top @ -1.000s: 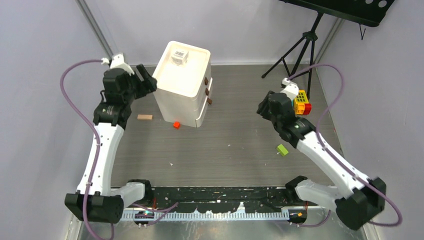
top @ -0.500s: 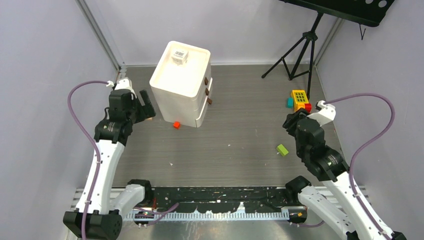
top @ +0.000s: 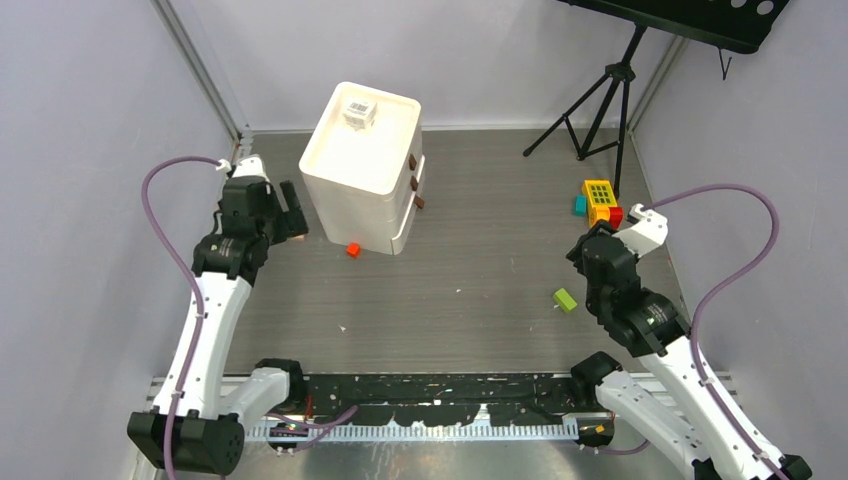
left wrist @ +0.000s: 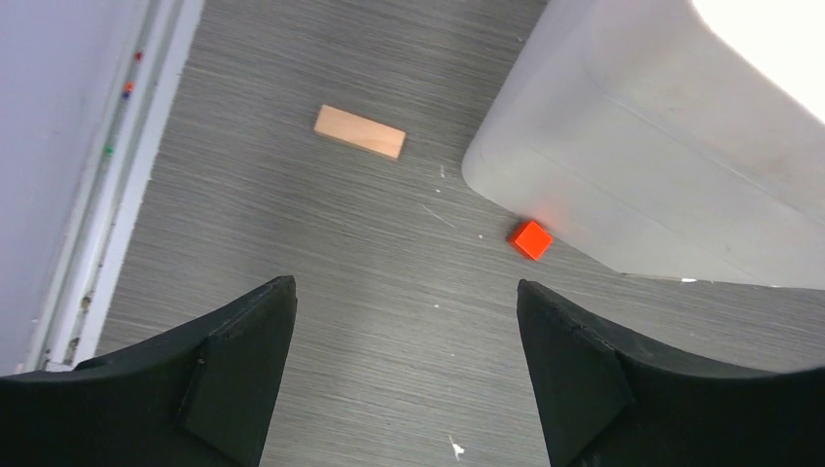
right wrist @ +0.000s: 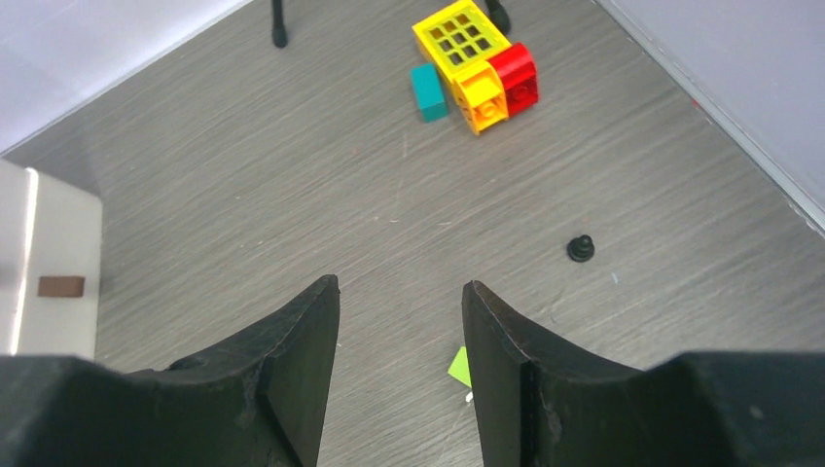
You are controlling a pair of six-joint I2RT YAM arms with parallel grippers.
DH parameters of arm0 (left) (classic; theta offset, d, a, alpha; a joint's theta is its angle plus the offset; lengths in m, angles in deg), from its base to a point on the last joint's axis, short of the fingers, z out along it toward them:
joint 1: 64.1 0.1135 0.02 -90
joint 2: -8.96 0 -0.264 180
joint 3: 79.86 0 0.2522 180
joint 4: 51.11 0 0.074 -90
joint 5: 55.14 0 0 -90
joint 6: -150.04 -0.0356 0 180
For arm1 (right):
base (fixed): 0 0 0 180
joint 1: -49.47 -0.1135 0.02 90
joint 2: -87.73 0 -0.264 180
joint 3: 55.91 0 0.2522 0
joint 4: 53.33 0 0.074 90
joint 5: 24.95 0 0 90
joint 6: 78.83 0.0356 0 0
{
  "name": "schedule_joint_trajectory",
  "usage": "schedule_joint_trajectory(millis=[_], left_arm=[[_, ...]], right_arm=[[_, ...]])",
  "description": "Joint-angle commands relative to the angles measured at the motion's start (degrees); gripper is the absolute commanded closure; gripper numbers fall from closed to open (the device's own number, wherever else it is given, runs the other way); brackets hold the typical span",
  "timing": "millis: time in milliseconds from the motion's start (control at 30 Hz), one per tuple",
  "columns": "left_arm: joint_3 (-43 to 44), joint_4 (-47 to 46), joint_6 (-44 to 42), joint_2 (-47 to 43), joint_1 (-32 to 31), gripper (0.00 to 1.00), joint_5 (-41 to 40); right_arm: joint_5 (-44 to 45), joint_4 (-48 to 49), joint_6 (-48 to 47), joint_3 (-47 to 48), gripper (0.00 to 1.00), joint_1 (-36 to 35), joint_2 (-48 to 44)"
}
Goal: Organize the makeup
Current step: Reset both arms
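White drawer unit point(top: 352, 205): clear barcoded box point(top: 359, 112) on top.

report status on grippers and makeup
Left gripper open, empty. Right gripper open, empty. Barcoded box on top of white drawer unit. Red cube at its base.

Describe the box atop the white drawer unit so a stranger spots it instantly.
Find the tall white drawer unit at the back, left of centre. On its top sits a small clear box, the only thing up there, marked by a black-and-white barcode label.
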Motion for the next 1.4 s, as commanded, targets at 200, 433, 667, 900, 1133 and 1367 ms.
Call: schedule_joint_trajectory(millis=[200,433,667,900,1133,1367], left_arm=[[-0.24,-1.3,-4.12,-0.65,-0.3,0.14,-8.55],[1.1,-1.6,-4.81,2.9,-0.23,0.14,-8.95],[-0.03,-3.1,-4.97,3.69,-0.21,0.15,-7.51],[-2.74,-6.81,-4.34,1.47,-0.21,0.15,-3.28],[-5.82,-9.85,-3.78,-2.62,-0.21,0.1,-1.32],[-6.11,-10.42,-3.87,-3.37,-0.23,0.0,-0.41]], right_arm=[[7.76,-7.04,16.78,-4.85,0.47,0.12,-0.96],[10.59,-0.23,14.87,-4.97,0.47,0.14,9.75],[2.42,12.32,6.57,-1.16,0.45,0.06,20.31],[-7.64,21.71,-1.57,5.03,0.44,0.1,31.31],[-16.75,20.47,-5.26,9.09,0.38,0.15,35.28],[-16.37,19.22,-7.51,5.62,0.21,0.21,28.71]])
